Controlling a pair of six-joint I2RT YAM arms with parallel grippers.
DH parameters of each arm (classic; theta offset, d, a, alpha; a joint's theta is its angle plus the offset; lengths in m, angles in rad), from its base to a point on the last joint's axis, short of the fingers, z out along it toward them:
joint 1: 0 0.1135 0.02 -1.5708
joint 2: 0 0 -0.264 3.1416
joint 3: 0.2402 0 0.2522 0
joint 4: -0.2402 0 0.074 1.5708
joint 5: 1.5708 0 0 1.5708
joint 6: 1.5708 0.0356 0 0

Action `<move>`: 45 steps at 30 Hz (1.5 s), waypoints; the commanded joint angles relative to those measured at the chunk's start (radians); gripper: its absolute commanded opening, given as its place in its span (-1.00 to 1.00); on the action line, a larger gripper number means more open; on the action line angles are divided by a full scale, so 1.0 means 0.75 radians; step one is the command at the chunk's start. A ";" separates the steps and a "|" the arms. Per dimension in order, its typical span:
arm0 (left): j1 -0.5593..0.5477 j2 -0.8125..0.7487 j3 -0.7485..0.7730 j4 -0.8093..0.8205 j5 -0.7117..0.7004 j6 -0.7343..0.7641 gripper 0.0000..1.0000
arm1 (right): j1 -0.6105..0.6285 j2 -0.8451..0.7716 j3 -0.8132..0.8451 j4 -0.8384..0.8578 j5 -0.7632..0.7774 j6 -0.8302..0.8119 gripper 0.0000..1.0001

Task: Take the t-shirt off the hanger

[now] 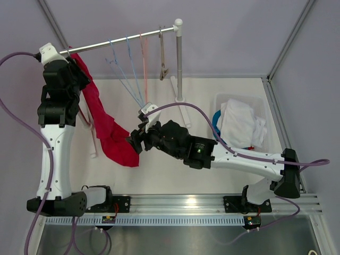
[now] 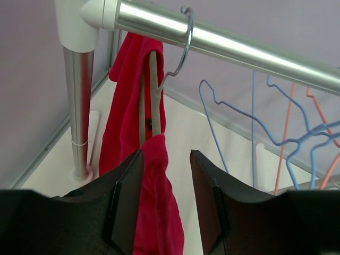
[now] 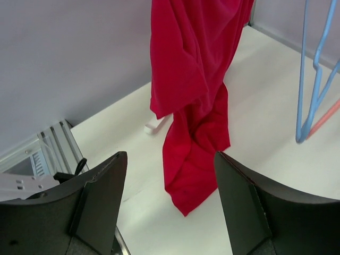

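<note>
**Top view.** The red t-shirt hangs from the rail and trails down toward the tabletop. I have my left tool up at the shirt's shoulder, just under the rail. I judge this the right place to take the cloth close to the hanger and draw it off. My right tool faces the hem, with the cloth just ahead of it. Spare hangers hang farther along the rail, above the right tool. A bin of white laundry sits well behind that tool.

**Left wrist view.** The hanger hooks over the rail ahead of and above the left tool, beside the post. The shirt is bunched over it. The tool stands partly open around a fold of shirt. The cloth lies against one finger with a gap to the other, so nothing is clamped yet.

**Right wrist view.** The right tool is wide open and empty. The shirt's lower half hangs straight ahead, beyond the fingertips. I cannot tell whether its tail touches the tabletop. I read this as a position for gathering the hem.

No brand, label or writing is readable in any view.
</note>
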 commanded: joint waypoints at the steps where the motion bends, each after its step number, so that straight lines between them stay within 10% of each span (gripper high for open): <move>1: 0.047 0.017 0.053 0.094 0.009 -0.009 -0.13 | 0.012 -0.135 -0.058 0.073 -0.018 0.019 0.50; 28: 0.164 0.146 -0.258 0.654 0.171 -0.017 -0.21 | 0.012 -0.282 -0.215 0.040 -0.079 0.043 0.49; 45: 0.168 0.050 -0.352 0.762 0.154 -0.042 -1.00 | 0.014 -0.249 -0.187 0.042 -0.127 0.080 0.48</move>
